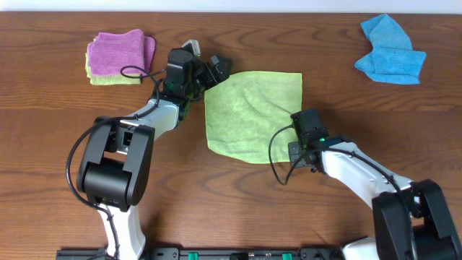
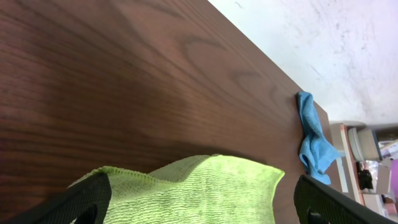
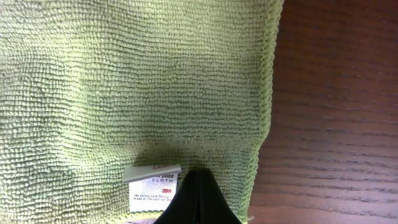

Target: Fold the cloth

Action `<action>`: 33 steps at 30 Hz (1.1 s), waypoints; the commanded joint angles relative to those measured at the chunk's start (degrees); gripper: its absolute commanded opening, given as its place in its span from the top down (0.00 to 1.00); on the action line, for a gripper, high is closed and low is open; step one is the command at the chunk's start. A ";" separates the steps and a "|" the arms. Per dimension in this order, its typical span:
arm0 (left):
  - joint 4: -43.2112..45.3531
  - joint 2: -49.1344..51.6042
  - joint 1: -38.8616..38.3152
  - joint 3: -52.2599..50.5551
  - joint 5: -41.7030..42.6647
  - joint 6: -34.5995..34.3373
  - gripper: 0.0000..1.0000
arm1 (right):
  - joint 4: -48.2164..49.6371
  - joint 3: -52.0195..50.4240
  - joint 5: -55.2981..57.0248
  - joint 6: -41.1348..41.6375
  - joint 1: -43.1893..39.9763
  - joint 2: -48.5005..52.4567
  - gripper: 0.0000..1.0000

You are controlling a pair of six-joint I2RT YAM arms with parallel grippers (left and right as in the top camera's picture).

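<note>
- Broadly, the worktop [image 1: 238, 209] is bare brown wood, so the fold has room on every side.
- The cloth [image 1: 249, 108] lies open and nearly flat at the middle, between the two arms and not yet folded. One low ridge runs across it.
- The blue cloth [image 1: 390, 50] sits crumpled at the far right, and the purple pile [image 1: 119, 52] sits at the far left. Both are well apart from the work and likely just set aside.
- The left tool [image 1: 206, 59] hangs at the cloth's far left corner with its jaws spread wide. In the wrist view they stand either side of that corner, which looks like a line-up for a pinch.
- The right tool [image 3: 196, 183] has its jaws pressed together, tips at the near right hem. I cannot tell if any fabric is caught between them; the pose would suit pinning or gripping that corner.
- The tag [image 3: 152, 183] is white, printed, and just beside those tips, marking that corner.
</note>
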 commanded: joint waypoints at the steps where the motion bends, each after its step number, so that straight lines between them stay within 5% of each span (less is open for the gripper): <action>1: -0.81 0.39 0.09 1.79 -0.61 1.29 0.05 | -0.11 0.04 -5.55 -0.39 0.11 2.64 0.98; 10: -2.49 0.39 0.09 1.79 0.07 1.90 0.05 | -2.86 8.52 -0.63 -2.56 0.02 2.64 0.75; 19: -2.43 0.39 0.09 1.79 -0.11 2.32 0.08 | -10.27 17.16 6.80 -4.26 -1.57 2.64 0.67; 25: -2.40 0.37 0.09 1.79 -0.17 2.38 0.09 | -13.20 18.43 6.78 -4.26 -2.23 2.64 0.28; 33: -2.43 0.39 0.09 1.79 -0.17 2.38 0.09 | -21.11 22.36 3.34 -3.98 -2.21 2.64 0.29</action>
